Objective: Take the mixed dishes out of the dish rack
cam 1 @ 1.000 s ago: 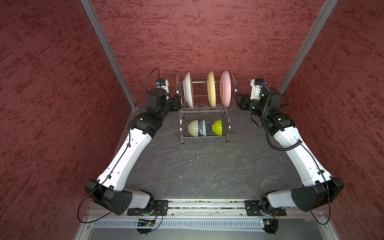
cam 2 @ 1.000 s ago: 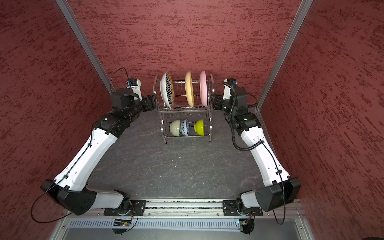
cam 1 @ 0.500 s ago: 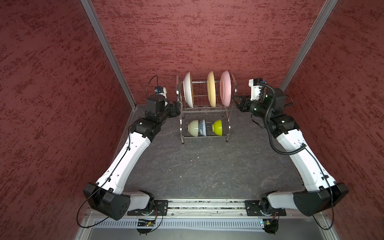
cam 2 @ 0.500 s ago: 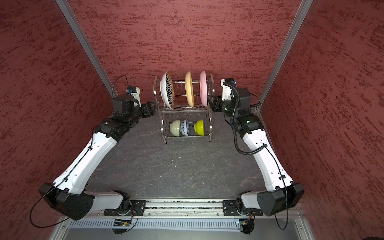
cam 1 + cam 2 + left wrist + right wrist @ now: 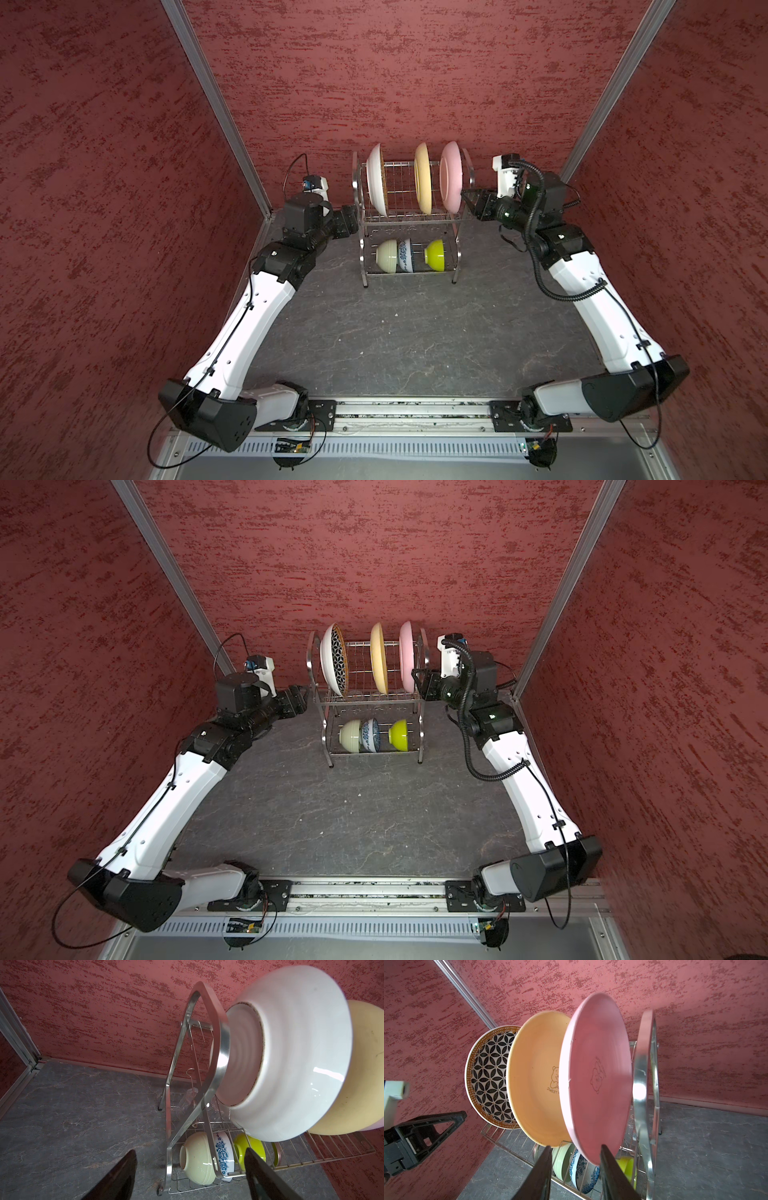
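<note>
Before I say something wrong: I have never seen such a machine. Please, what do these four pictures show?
This is a robot with a left arm and a right arm on a grey table. Each arm ends in a two-finger gripper. Two pictures look down from above, and two come from cameras on the wrists.

A steel dish rack holds a pink plate, a pale yellow plate and a patterned plate upright, above three small bowls.

The left gripper is open and empty. The right gripper is partly open just to the right of the pink plate, its jaws not yet around the edge.
</note>
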You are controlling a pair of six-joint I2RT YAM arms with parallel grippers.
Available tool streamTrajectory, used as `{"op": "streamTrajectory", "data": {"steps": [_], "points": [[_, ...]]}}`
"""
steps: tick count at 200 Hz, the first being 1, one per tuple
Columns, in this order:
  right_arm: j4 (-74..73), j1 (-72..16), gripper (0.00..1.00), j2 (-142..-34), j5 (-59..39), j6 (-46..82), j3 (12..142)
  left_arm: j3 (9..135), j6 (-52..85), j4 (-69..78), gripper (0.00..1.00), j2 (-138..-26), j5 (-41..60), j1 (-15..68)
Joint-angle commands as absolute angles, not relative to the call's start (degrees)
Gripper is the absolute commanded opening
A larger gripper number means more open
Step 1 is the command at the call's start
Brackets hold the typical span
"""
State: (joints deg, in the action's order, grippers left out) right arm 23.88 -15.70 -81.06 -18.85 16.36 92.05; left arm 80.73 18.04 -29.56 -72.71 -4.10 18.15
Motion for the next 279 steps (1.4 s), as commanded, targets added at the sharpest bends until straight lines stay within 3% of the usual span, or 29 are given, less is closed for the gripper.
{"op": "streamTrajectory", "data": {"steps": [1,35,118,175,193,210,279], "points": [[24.5,-16.1,0.39,-82.2,-19.0,15.3,94.4,80.4,19.5,-28.1,0.81,-73.7,-1.6,17.4],[22.1,-16.2,0.4,-83.0,-18.9,16.1,94.4,81.9,19.8,-28.0,0.84,-76.7,0.9,16.8],[21.6,-16.1,0.37,-87.7,-19.5,15.5,98.9,86.8,19.6,-28.2,0.79,-83.2,4.0,15.7],[19.2,-16.0,0.27,-89.8,-20.7,14.8,99.8,87.1,19.4,-27.8,0.79,-84.3,3.8,15.2],[19.0,-16.1,0.25,-90.8,-21.2,15.0,100.7,87.4,19.2,-27.8,0.75,-84.8,3.8,15.0],[18.9,-16.1,0.23,-91.5,-21.4,15.2,101.2,87.9,19.2,-27.9,0.59,-85.4,3.9,14.9],[17.7,-16.1,0.16,-92.0,-22.9,16.6,101.3,89.6,19.1,-28.3,0.41,-87.0,3.9,14.9]]}}
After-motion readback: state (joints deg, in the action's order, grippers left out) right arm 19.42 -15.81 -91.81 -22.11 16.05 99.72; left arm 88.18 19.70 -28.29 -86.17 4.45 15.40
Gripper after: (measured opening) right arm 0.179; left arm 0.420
